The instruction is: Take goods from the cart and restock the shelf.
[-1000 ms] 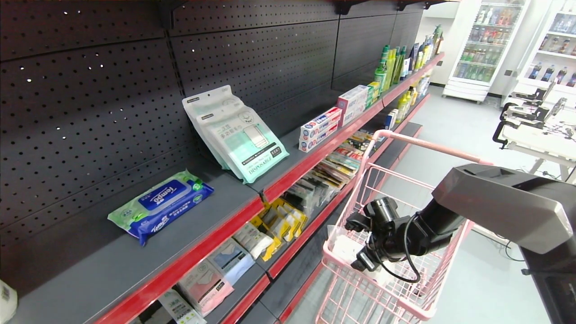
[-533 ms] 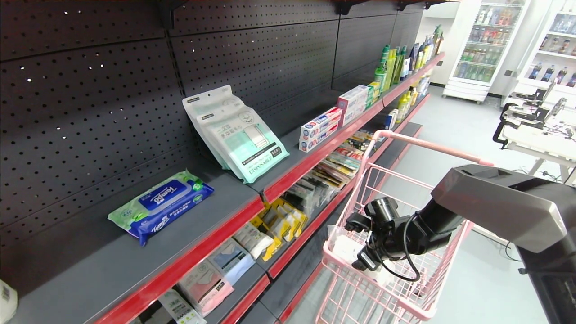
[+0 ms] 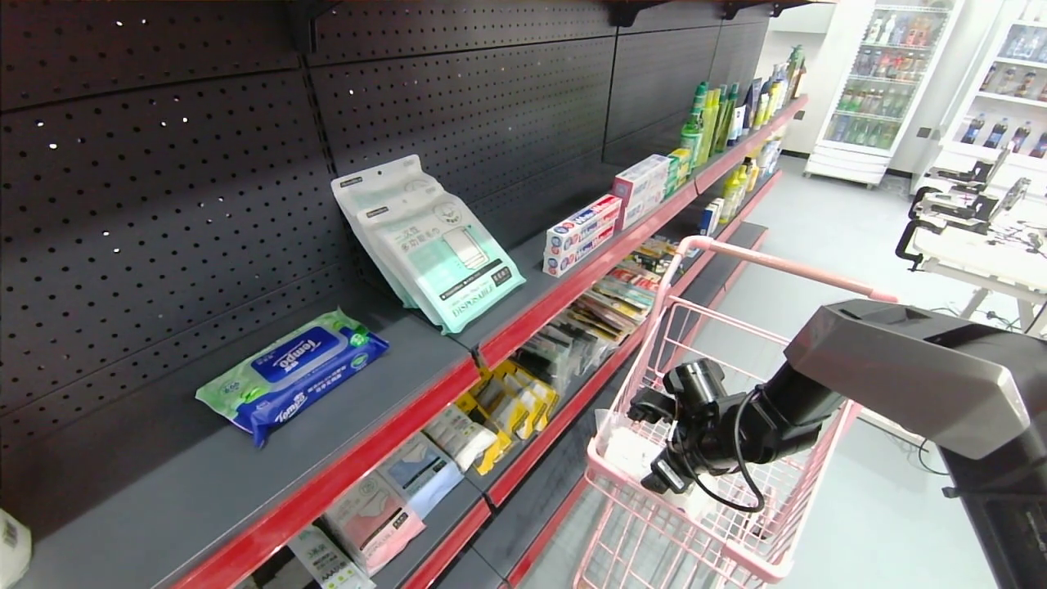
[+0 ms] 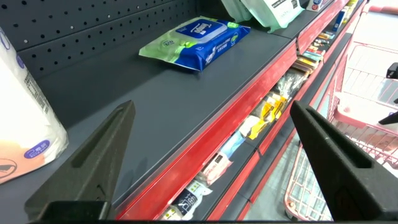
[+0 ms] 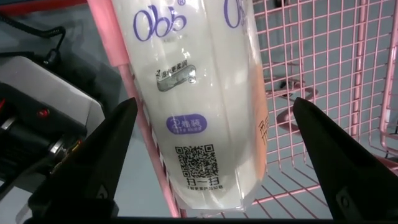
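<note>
The grey, red-edged shelf (image 3: 245,466) is running off toward distant drink coolers (image 3: 879,82). The left gripper (image 4: 212,107) is hovering over it, fingers spread. A blue wet-wipes pack (image 3: 294,372) is lying beyond, and pouches (image 3: 433,245) are leaning farther along. In the pink cart (image 3: 703,540), the right gripper (image 5: 214,102) is sitting with its fingers wide apart, either side of a white plastic-wrapped pack (image 5: 205,124) against the cart wall.

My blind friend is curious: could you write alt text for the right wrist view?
The right hand, open, hangs over a white wrapped pack in the pink wire cart, with one finger to each side of the pack.
</note>
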Available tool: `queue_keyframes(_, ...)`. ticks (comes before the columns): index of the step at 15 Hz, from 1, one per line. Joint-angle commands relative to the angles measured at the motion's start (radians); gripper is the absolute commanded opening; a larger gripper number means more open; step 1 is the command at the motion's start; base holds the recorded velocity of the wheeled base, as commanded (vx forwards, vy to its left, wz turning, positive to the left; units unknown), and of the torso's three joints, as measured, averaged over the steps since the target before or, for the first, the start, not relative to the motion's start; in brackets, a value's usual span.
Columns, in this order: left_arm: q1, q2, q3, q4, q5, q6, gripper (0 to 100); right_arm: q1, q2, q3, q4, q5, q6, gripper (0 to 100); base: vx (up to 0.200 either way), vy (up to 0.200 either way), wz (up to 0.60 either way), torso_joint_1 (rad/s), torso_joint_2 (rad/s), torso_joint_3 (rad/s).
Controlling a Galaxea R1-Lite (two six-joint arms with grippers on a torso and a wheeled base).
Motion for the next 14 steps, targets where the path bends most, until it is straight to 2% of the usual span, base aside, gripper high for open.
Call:
queue_keyframes(1,0.000,0.001,0.000,0.000,0.000,0.000,100,0.000,-0.002,0.001,0.000,0.000,0.001,100,0.000,0.000,0.00,0.000,0.00,0.000)
queue_keyframes(14,0.000,0.001,0.000,0.000,0.000,0.000,100,-0.019,0.000,-0.011,0.000,0.000,0.001,100,0.000,0.000,0.00,0.000,0.00,0.000)
